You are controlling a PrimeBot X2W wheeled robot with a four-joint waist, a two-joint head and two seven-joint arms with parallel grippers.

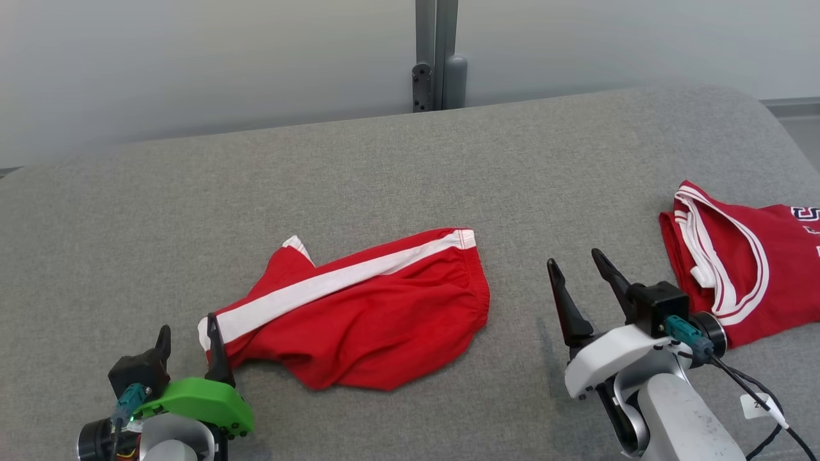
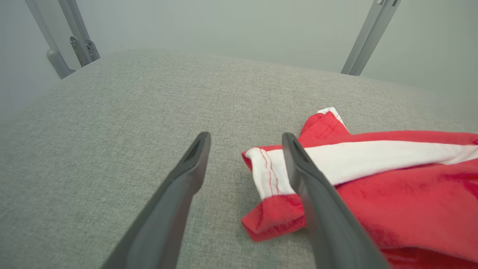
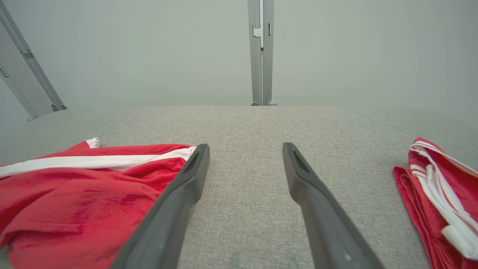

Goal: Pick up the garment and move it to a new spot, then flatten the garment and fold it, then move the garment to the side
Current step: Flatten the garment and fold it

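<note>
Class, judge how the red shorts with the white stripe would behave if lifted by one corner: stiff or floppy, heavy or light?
The shorts lie rumpled in soft folds, so they would probably hang limp. The thin cloth looks light. Pushed across the woven grey surface, they would likely bunch, not slide.

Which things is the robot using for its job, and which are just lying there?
For the job: red shorts, left gripper, right gripper, both open.
Just lying about: red jersey folded on the right, grey table, metal post behind.
</note>
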